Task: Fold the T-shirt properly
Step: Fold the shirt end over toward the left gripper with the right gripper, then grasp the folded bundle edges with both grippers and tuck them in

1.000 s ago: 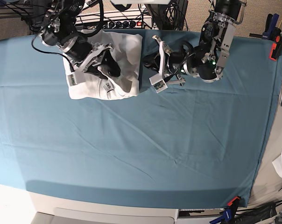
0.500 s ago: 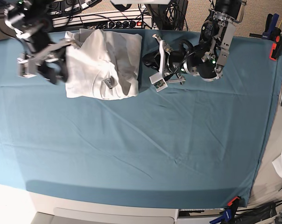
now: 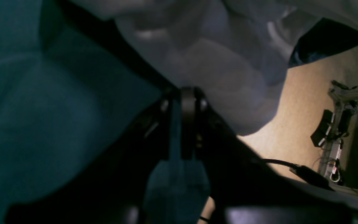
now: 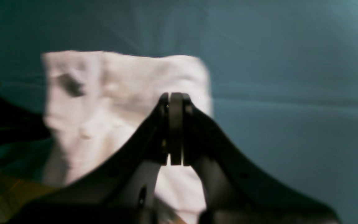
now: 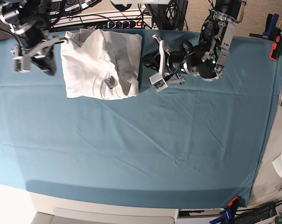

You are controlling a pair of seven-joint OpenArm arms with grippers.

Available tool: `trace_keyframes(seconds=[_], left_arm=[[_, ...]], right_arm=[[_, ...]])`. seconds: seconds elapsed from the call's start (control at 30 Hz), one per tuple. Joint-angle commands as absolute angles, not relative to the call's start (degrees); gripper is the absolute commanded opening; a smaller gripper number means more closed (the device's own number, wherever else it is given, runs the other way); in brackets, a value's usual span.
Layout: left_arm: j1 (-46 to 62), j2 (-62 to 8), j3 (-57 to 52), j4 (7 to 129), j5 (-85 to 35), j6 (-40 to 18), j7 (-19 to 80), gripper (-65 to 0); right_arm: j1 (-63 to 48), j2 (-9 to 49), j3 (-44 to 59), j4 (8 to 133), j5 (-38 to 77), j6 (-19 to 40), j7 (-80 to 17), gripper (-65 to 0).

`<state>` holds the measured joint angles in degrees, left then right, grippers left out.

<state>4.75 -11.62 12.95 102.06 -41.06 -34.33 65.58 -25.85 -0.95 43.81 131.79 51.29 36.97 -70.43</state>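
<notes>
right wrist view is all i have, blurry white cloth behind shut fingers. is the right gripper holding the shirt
Observer: No. In the base view the right gripper sits off the T-shirt's edge, over bare teal table cover.
Operator: is the shirt folded yet
Observer: It lies as a compact, roughly rectangular bundle near the table's far edge, with a small tag showing on top.
Operator: where's the left arm
Observer: The left gripper rests at the bundle's opposite side; its wrist view shows it shut above the teal cover, with white cloth just beyond the tips.
</notes>
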Motion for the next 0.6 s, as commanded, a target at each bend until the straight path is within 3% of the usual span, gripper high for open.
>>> trace_keyframes(seconds=[0.0, 0.13, 0.57], left_arm=[[4.1, -11.6, 12.8, 103.2, -42.2, -34.5, 64.5, -58.0], [4.1, -11.6, 12.8, 103.2, -42.2, -34.5, 64.5, -58.0], [4.1, -11.6, 12.8, 103.2, -42.0, -34.5, 64.5, -58.0]], right_arm=[[-26.0, -0.5, 42.5, 129.8, 51.3, 36.7, -70.1, -65.0], [-26.1, -0.5, 37.2, 124.8, 51.4, 36.6, -71.9, -65.0], [-34.0, -0.5, 21.1, 127.1, 51.6, 36.6, -73.1, -65.0]])
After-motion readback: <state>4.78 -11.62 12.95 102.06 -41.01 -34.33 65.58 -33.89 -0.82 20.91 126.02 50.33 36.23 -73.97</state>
